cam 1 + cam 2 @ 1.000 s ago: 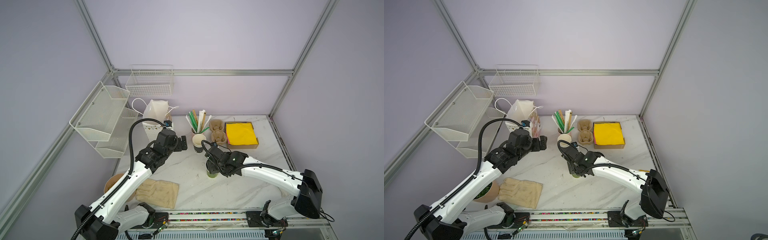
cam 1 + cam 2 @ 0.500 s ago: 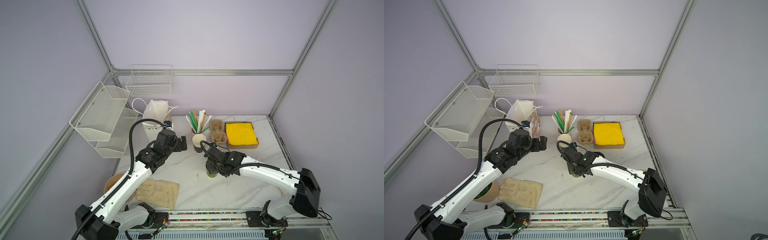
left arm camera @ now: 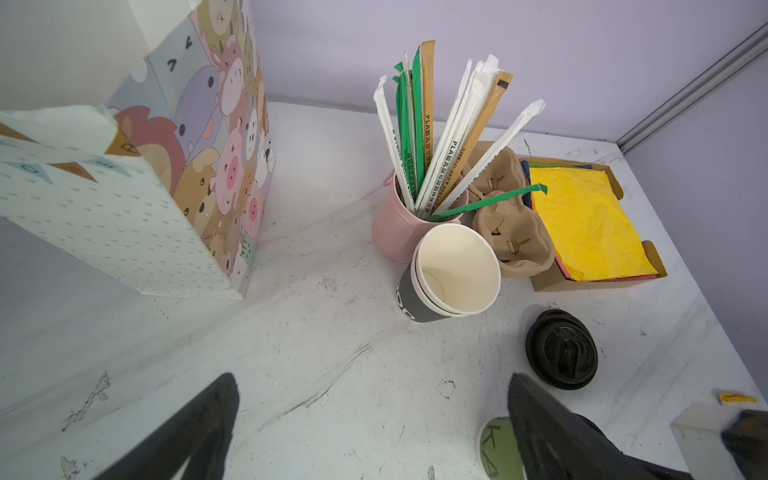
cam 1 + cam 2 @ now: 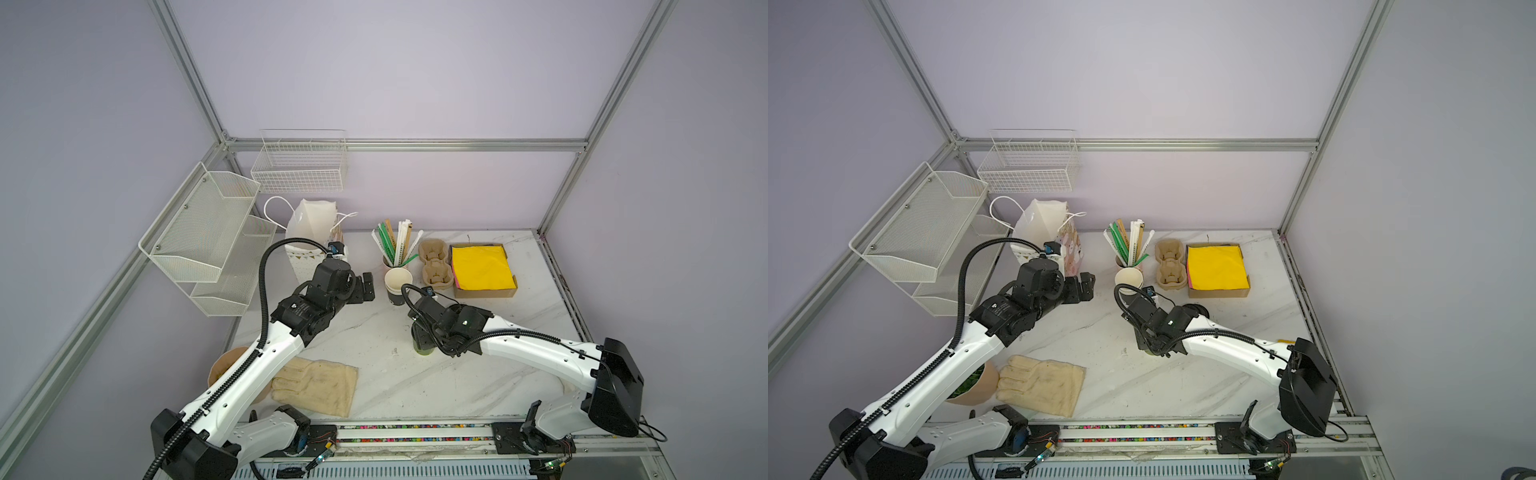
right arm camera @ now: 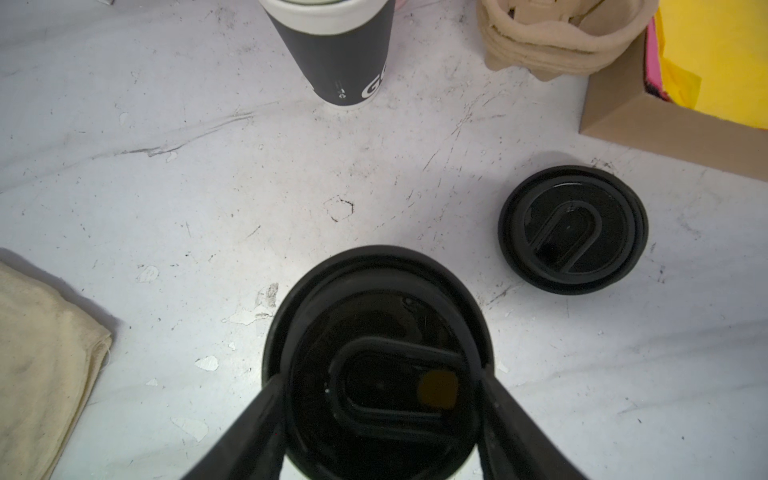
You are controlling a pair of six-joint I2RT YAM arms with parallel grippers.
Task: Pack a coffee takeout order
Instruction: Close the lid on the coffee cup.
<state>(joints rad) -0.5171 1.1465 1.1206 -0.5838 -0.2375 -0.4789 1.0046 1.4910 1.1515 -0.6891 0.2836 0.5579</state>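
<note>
Nothing really moved: right gripper (image 5: 380,378) stays clamped across the small dark-green paper cup with black plastic lid (image 4: 424,348), standing mid-table; left gripper (image 3: 371,380) idles wide open, so transfer to the far brown moulded-pulp cup carrier (image 4: 434,264) looks pending.

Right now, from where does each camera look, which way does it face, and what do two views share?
Top views: high over the robot's side of the table, looking down toward the back wall; left arm and right arm both show.
Left wrist: on the left arm, facing straws, nested cups and cup carrier; the open left gripper shows its fingers.
Right wrist: above the lidded cup, looking down; the right gripper grips it.
Shared: both wrist views show the loose lid.
</note>
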